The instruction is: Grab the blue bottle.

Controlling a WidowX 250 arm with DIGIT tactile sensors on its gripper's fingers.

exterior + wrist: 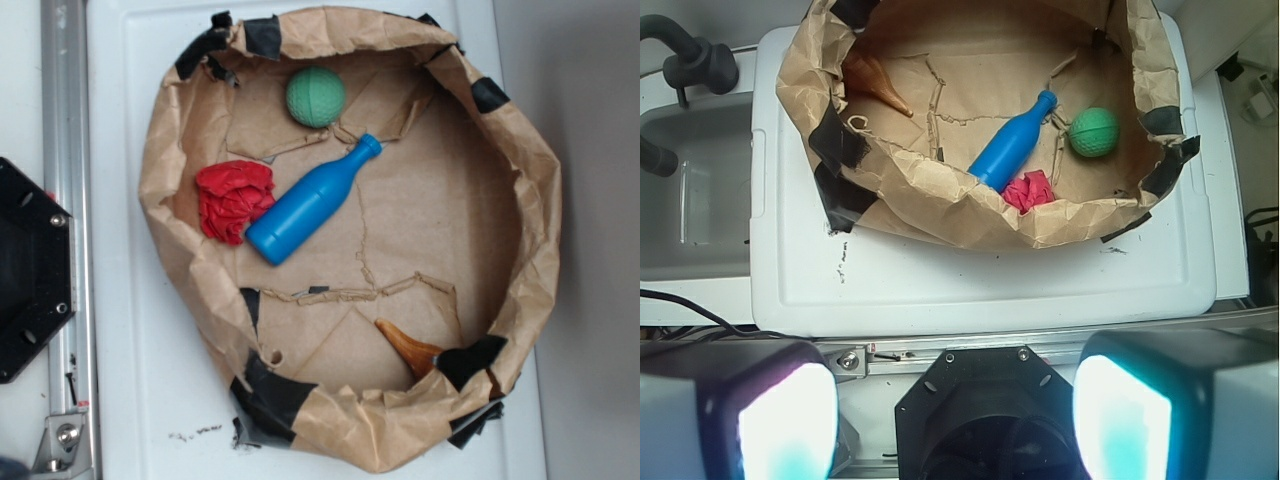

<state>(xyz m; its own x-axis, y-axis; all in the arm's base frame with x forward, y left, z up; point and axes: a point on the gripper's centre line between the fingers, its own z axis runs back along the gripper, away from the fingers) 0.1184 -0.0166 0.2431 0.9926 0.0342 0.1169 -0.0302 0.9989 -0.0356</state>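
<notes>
The blue bottle lies on its side in the brown paper nest, cap toward the upper right. In the wrist view the blue bottle shows far ahead, partly behind the nest's near wall. My gripper is open, high above the robot base and well back from the nest. Its two pale fingertips stand wide apart with nothing between them. The gripper does not show in the exterior view.
A green dimpled ball rests beyond the bottle's cap. A red crumpled cloth touches the bottle's base side. An orange-brown cone lies near the nest's lower right wall. The black robot base and metal rail are left. A grey sink shows beside the white lid.
</notes>
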